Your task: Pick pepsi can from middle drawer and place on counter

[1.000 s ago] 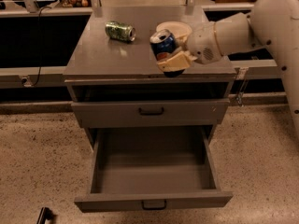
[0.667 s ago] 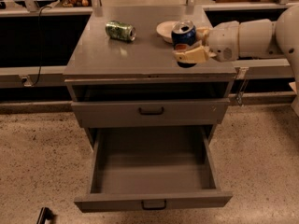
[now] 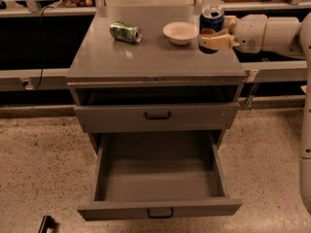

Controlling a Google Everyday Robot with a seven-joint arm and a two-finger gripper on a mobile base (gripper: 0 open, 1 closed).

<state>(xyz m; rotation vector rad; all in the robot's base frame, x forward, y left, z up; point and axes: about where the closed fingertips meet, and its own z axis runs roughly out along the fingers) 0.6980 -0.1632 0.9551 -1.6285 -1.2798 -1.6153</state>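
The pepsi can [image 3: 212, 20] is blue with a silver top and is held upright above the far right part of the counter [image 3: 146, 57]. My gripper [image 3: 213, 37] is shut on the pepsi can from the right, with a tan finger [image 3: 216, 42] across its lower front. The can does not touch the counter. The middle drawer [image 3: 160, 178] is pulled wide open below and holds nothing visible.
A green can [image 3: 125, 32] lies on its side at the counter's back left. A small white bowl [image 3: 180, 32] sits just left of the pepsi can. The drawer front above [image 3: 156, 114] is shut. My white arm [image 3: 272, 33] reaches in from the right.
My gripper has carried the pepsi can back and to the right, from the counter's front right edge to beside the white bowl.
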